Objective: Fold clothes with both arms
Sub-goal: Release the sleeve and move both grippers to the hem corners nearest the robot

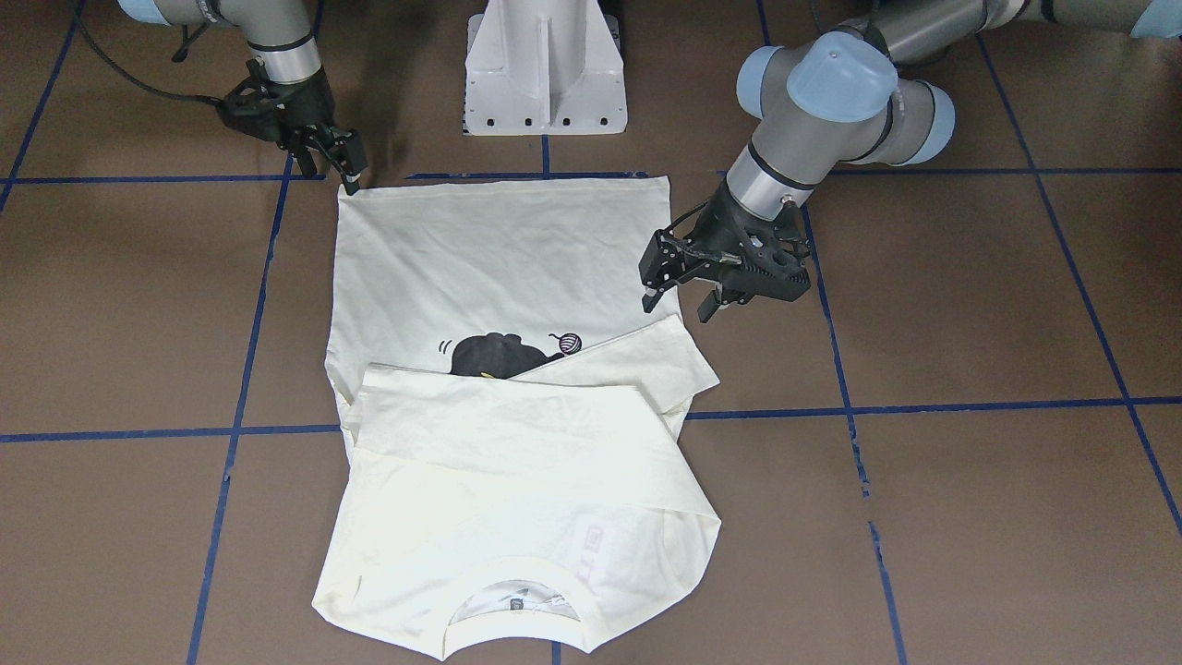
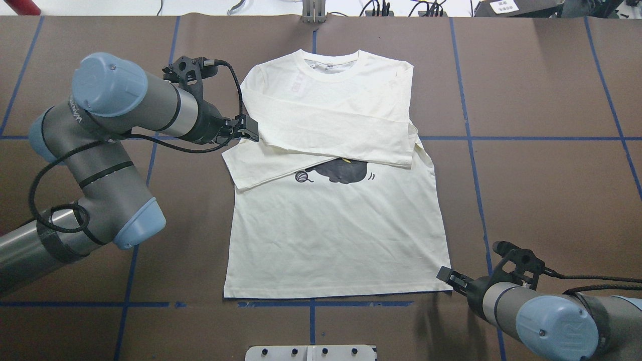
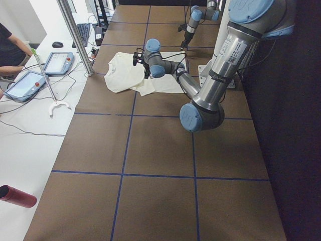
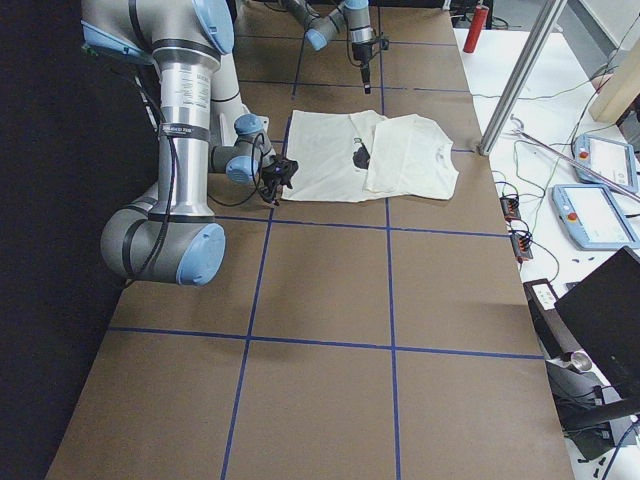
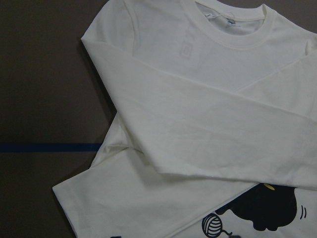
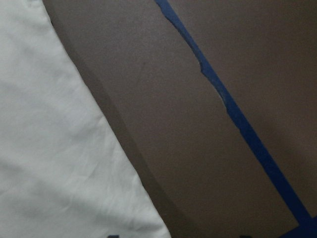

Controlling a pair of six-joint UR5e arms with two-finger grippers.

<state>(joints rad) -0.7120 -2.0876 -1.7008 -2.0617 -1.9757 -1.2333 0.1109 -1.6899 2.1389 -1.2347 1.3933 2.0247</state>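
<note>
The shirt lies flat in the middle of the table, print up, collar at 12 o'clock in the overhead view, with both sleeves crossed over the chest. The hem-to-collar fold looks next (my reading), which calls for a grip on both hem corners. The left claw hangs released and empty beside the shirt's 10 o'clock edge. The right claw sits at the 5 o'clock hem corner; it is not clenched yet.

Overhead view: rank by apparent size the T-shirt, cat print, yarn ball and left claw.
1. The T-shirt, clearly largest.
2. The cat print and the left claw look about alike. A sleeve covers part of the print and the claw sits nearer the camera, so they are left unranked.
3. The yarn ball, smallest.
</note>
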